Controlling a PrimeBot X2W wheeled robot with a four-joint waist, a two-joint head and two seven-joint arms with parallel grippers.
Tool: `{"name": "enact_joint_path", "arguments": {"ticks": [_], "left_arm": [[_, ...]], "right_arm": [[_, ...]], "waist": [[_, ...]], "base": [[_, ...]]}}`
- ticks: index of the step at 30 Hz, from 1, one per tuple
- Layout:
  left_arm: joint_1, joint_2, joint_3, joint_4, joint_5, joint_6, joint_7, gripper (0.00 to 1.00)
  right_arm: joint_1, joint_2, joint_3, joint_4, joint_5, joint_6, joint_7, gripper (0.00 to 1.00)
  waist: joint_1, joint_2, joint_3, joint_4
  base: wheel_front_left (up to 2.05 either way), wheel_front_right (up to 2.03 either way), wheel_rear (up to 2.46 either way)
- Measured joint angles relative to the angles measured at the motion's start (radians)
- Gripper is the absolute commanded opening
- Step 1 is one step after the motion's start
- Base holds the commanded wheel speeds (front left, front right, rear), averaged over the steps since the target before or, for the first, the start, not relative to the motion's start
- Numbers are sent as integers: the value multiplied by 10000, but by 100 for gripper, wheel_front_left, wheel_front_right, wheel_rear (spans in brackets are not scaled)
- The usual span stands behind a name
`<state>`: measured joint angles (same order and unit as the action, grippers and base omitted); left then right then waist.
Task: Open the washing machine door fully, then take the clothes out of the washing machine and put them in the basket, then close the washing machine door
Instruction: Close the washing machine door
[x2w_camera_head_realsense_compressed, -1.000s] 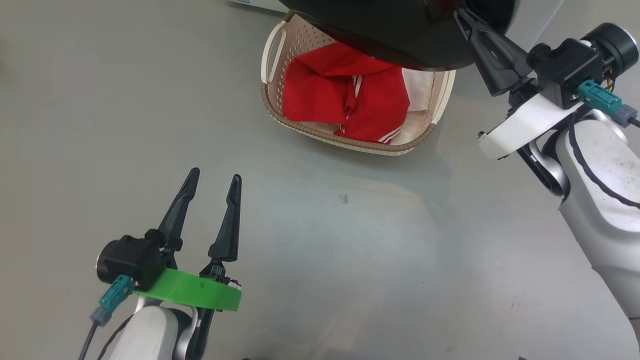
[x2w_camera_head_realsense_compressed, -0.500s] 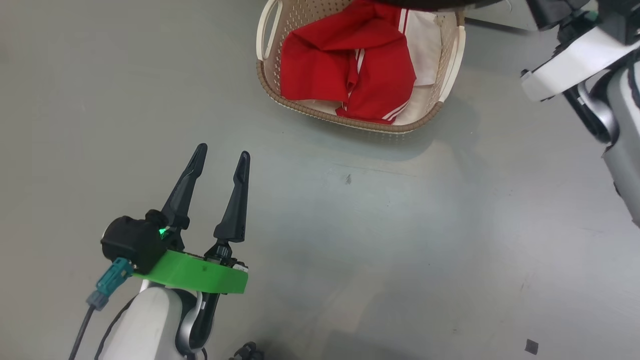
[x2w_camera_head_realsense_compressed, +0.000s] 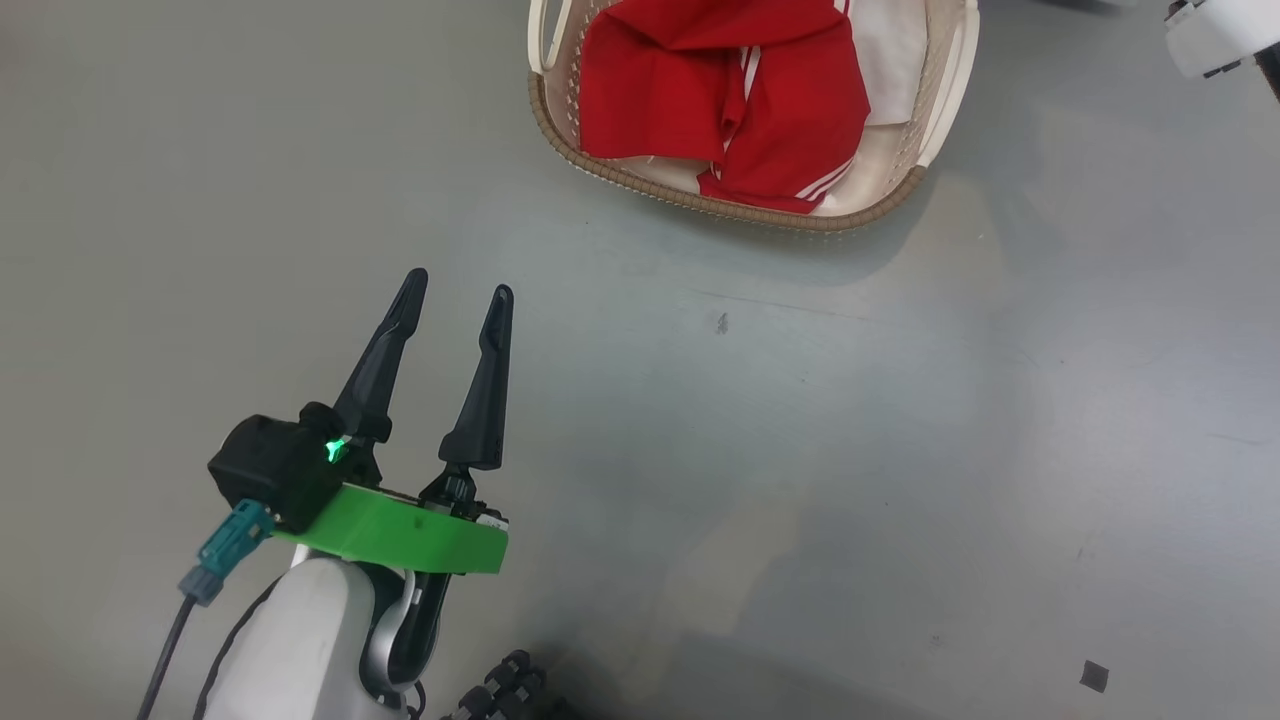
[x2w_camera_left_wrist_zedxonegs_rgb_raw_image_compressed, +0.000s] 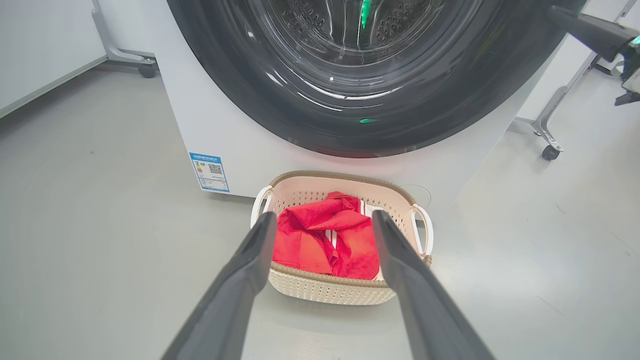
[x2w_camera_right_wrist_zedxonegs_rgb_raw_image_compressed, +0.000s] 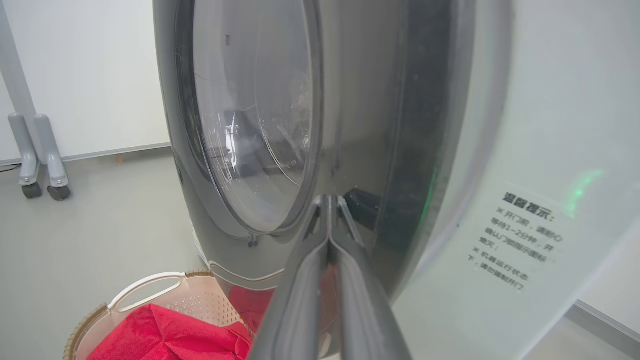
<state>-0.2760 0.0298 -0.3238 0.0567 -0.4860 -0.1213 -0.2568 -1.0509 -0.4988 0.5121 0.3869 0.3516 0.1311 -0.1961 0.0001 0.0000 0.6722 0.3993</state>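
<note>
A: Clothes location?
B: Red clothes (x2w_camera_head_realsense_compressed: 680, 90) are piled in the basket (x2w_camera_left_wrist_zedxonegs_rgb_raw_image_compressed: 325, 292), seen at 12 o'clock in head view, before the washing machine (x2w_camera_left_wrist_zedxonegs_rgb_raw_image_compressed: 240, 150).
A: Hands?
B: Left hand (x2w_camera_head_realsense_compressed: 460, 284) is held spread at 7 o'clock over the floor (x2w_camera_head_realsense_compressed: 900, 450). Right hand (x2w_camera_right_wrist_zedxonegs_rgb_raw_image_compressed: 327, 200) is pressed together, tips set at the black rim of the washing machine door (x2w_camera_right_wrist_zedxonegs_rgb_raw_image_compressed: 350, 100).

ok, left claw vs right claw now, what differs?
Left claw is open, fingers spread; right claw is shut, fingers pressed together. Left claw hangs over bare floor short of the basket; right claw points at the door rim, contact unclear. Shared: long dark fingers, nothing held.
</note>
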Motion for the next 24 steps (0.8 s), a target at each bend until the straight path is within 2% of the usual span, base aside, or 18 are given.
{"name": "enact_joint_path", "arguments": {"ticks": [13, 19, 24], "left_arm": [[-204, -29, -201, -2, -351, 0, 0, 100], [-291, -40, -251, 0, -407, 0, -2, 100], [-315, -42, -251, 6, -408, 0, 0, 100]], "right_arm": [[-986, -180, -121, 418, -182, -4, 117, 0], [-1150, -161, -299, 600, -290, -203, -88, 0], [-1191, -75, -330, 750, -295, -207, -182, 0]], "waist": [[0, 0, 403, 269], [0, 0, 520, 384], [0, 0, 551, 425]], "base": [[0, 0, 0], [0, 0, 0], [0, 0, 0]]}}
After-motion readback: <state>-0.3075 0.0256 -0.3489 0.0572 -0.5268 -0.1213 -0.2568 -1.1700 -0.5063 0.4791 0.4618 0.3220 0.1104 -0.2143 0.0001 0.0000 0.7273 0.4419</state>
